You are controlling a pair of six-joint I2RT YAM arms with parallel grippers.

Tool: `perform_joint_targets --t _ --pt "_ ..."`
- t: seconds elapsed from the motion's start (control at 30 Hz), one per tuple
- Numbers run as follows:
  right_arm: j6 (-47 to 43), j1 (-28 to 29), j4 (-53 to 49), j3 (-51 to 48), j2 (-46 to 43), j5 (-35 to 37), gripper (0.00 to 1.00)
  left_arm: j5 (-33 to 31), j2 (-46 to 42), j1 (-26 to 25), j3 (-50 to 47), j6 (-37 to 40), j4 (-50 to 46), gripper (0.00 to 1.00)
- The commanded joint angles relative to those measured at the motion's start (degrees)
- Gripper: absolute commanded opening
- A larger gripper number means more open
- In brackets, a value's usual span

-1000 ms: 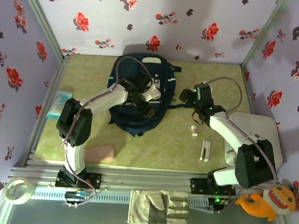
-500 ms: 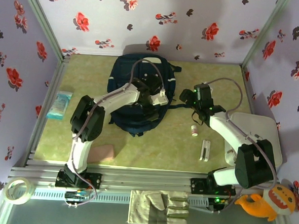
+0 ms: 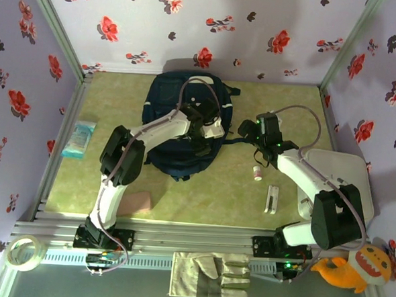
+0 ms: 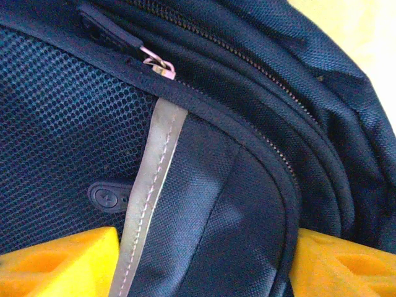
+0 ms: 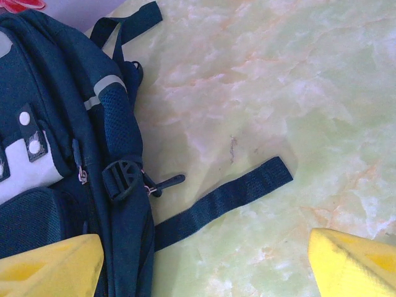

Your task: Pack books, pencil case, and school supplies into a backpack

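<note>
A: Since the earlier frame the left arm has shifted slightly over the backpack (image 3: 168,93). The left gripper (image 4: 204,263) is now over its right flank, and the right arm is unchanged.
B: Jaws?
A: Left stands apart, straddling fabric, with the zipper pull (image 4: 158,62) just ahead. It's probably lining up to open it. Right gripper (image 5: 204,260) is apart and empty, hovering over the loose strap (image 5: 223,198).
B: Room?
A: Bare surface (image 5: 297,93) ahead of the right gripper. The pencil case (image 3: 133,202) lies well behind the left one, near its base.

L arm (image 3: 155,127) hides mid backpack (image 3: 162,96); pencil case (image 3: 139,203) part-covered.
</note>
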Motion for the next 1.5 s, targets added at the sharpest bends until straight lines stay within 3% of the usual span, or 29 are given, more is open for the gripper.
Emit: perform_joint_targets --t 0.0,0.13,0.2,0.37,0.53,0.8,0.97,1.13,1.47 --pt "0.9 0.0 0.6 -0.7 0.4 0.8 0.86 -2.4 1.8 0.0 1.5 0.6 -0.9 0.76" --pt "0.9 -0.1 0.8 -0.7 0.5 0.7 0.86 -3.1 2.2 -0.9 1.1 2.3 -0.8 0.77" --pt "0.9 -0.1 0.9 -0.7 0.6 0.7 0.86 -4.3 2.3 -1.1 1.2 2.2 -0.2 0.73" --pt "0.8 -0.1 1.0 -0.7 0.7 0.4 0.86 -6.6 0.5 -0.9 1.4 0.6 1.9 0.55" --pt "-1.2 -0.1 1.6 -0.2 0.8 -1.2 0.86 -6.2 -5.2 0.1 -1.4 -2.7 4.7 0.28" --pt "-7.0 -0.1 0.2 6.3 5.7 -10.5 0.84 -1.0 -15.2 2.6 -9.3 -5.7 8.8 0.09" --pt "-8.1 0.1 -0.1 11.5 9.9 -16.9 0.81 2.6 -20.3 4.5 -14.3 -7.1 11.0 0.05" --pt "-7.5 1.1 0.6 17.5 15.3 -21.8 0.72 6.7 -23.8 5.7 -17.7 -7.7 12.3 0.04" --pt "-8.3 4.3 -5.1 33.0 29.9 -21.1 0.49 10.2 -26.0 6.2 -20.8 -7.8 12.8 0.03"
